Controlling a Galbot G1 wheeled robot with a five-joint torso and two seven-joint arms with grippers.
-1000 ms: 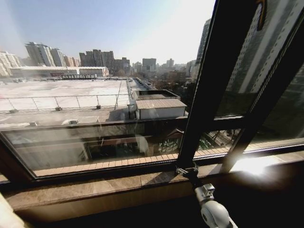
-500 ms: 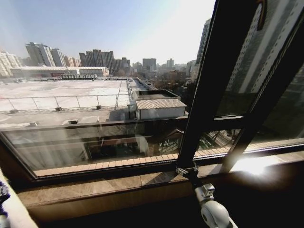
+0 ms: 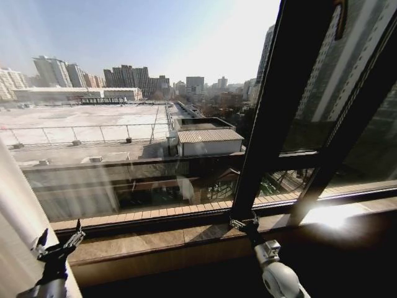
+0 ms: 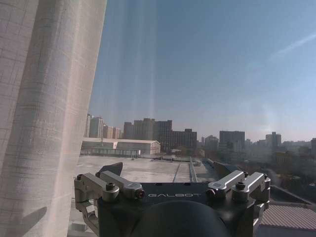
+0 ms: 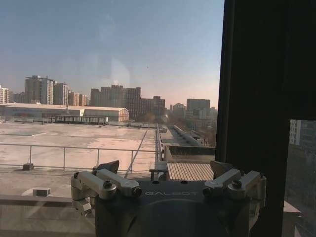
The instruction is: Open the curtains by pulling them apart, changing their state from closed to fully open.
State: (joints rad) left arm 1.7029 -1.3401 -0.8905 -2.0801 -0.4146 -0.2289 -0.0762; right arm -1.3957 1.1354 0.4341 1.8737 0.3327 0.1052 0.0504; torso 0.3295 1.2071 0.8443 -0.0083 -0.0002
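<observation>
Stone window sill (image 3: 155, 242) runs below the black window frame (image 3: 273, 124); sun glare patch at right.

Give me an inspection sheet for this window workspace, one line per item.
Surface: stone window sill below the glass, bare, with a sun glare patch at its right end.
Job's things: one sheer curtain panel bunched at the far left edge; most of the window is uncovered.
Clutter: nothing seen.
Grippers: left gripper low at the left beside the curtain, fingers open, holding nothing; right gripper at the base of the black window frame bar, open in its wrist view.
Cables: nothing seen.
Surroundings: flat rooftop, city buildings and clear sky outside.
</observation>
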